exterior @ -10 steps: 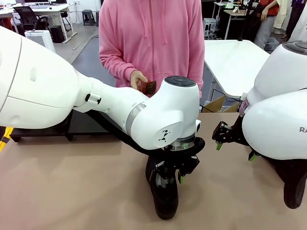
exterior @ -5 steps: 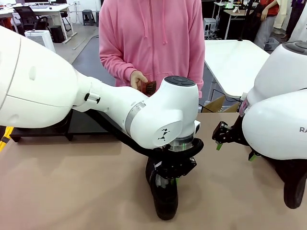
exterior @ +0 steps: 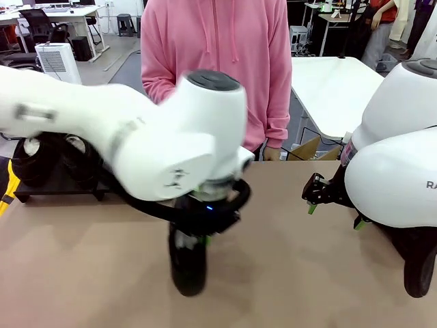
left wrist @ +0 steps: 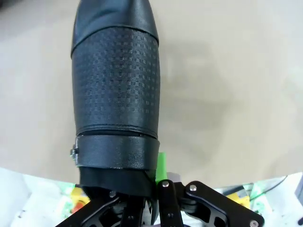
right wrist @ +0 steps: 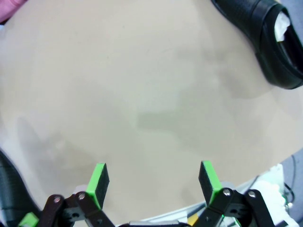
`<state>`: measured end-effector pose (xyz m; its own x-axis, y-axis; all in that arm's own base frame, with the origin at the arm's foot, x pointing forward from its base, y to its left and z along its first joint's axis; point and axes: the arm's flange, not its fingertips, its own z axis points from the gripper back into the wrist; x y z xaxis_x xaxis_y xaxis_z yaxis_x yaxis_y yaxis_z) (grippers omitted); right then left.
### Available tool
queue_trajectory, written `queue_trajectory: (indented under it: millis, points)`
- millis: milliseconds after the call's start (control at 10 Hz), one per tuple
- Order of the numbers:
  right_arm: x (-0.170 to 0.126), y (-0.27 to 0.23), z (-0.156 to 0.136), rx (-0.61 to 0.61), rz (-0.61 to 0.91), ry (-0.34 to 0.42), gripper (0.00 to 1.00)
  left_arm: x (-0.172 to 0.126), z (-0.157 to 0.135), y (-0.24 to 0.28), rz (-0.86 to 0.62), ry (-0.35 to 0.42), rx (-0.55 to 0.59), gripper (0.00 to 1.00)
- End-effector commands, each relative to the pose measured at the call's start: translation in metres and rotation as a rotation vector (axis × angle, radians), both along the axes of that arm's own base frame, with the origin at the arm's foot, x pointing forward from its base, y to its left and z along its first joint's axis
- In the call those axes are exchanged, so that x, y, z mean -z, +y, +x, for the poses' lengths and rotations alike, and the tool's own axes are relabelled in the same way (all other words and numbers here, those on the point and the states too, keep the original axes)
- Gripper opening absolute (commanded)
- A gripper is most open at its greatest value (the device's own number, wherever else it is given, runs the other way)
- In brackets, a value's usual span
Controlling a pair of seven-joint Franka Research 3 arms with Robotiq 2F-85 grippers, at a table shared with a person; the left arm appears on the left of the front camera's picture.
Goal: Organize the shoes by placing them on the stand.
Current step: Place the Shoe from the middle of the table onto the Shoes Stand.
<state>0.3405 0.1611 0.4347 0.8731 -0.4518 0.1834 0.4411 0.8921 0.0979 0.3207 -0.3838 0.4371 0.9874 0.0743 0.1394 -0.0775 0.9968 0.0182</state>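
A black textured shoe (exterior: pixel 188 268) is held roughly level above the tan table, and my left gripper (exterior: pixel 205 236) is shut on its heel end. The left wrist view looks down along that shoe (left wrist: pixel 116 85), with the left gripper (left wrist: pixel 142 177) clamped on its rear collar. My right gripper (exterior: pixel 334 213) hovers open at the right, holding nothing. The right wrist view has the right gripper (right wrist: pixel 154 182) open over bare table, and a shoe (right wrist: pixel 270 42) stuffed with white paper lies beyond it. The stand (exterior: pixel 58 188) sits at the far left with two shoes (exterior: pixel 33 160) on it.
A person in a pink hoodie (exterior: pixel 215 61) stands at the far side, one hand (exterior: pixel 273 154) at the table's edge. Another black shoe (exterior: pixel 418 270) stands under my right arm at the right edge. Bare tabletop (exterior: pixel 89 273) lies between the held shoe and the stand.
My left gripper closed on the shoe, and the left arm has swung left with it. The stand and its shoes came into view. The right arm has not moved.
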Motion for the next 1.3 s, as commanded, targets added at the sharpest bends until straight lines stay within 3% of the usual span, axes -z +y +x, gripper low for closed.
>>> queue_trajectory:
  millis: [0, 300, 800, 1200]
  points:
    - [0.0, -0.001, 0.001, -0.019, 0.003, -0.001, 1.0, -0.024, 0.008, 0.054, 0.069, -0.214, -0.022, 0.0]
    - [0.0, -0.001, 0.001, -0.019, 0.003, -0.001, 1.0, -0.039, 0.062, 0.118, 0.147, -0.341, -0.028, 0.0]
    - [0.0, -0.001, 0.001, -0.019, 0.003, -0.001, 1.0, -0.057, 0.137, 0.172, 0.169, -0.38, -0.02, 0.0]
    - [0.0, -0.001, 0.001, -0.019, 0.003, -0.001, 1.0, -0.051, 0.191, 0.192, 0.169, -0.377, 0.017, 0.0]
